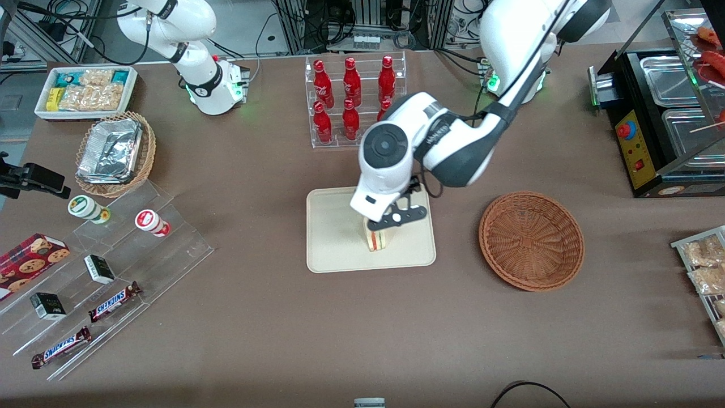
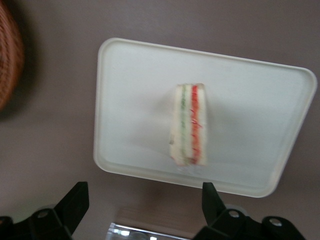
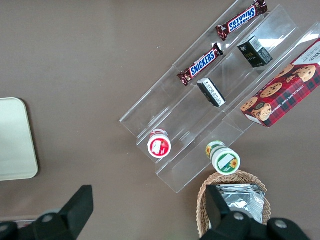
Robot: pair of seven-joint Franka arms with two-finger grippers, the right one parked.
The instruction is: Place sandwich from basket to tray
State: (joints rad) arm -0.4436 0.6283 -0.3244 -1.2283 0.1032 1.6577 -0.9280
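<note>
The sandwich (image 1: 378, 240) stands on its edge on the cream tray (image 1: 334, 238), its red, yellow and green layers showing. My left gripper (image 1: 395, 217) hangs well above it, over the tray, open and empty. In the left wrist view the sandwich (image 2: 190, 125) rests near the middle of the tray (image 2: 250, 100), apart from the black fingertips (image 2: 75, 200), with the gripper (image 2: 142, 200) spread wide. The reddish-brown wicker basket (image 1: 531, 241) lies empty beside the tray, toward the working arm's end; its rim shows in the wrist view (image 2: 7, 65).
A clear rack of red bottles (image 1: 354, 102) stands farther from the camera than the tray. An acrylic step display with snacks (image 1: 102, 272), a tan basket with a foil container (image 1: 113, 153) and a white bin (image 1: 85, 90) lie toward the parked arm's end. A food warmer (image 1: 668, 113) stands at the working arm's end.
</note>
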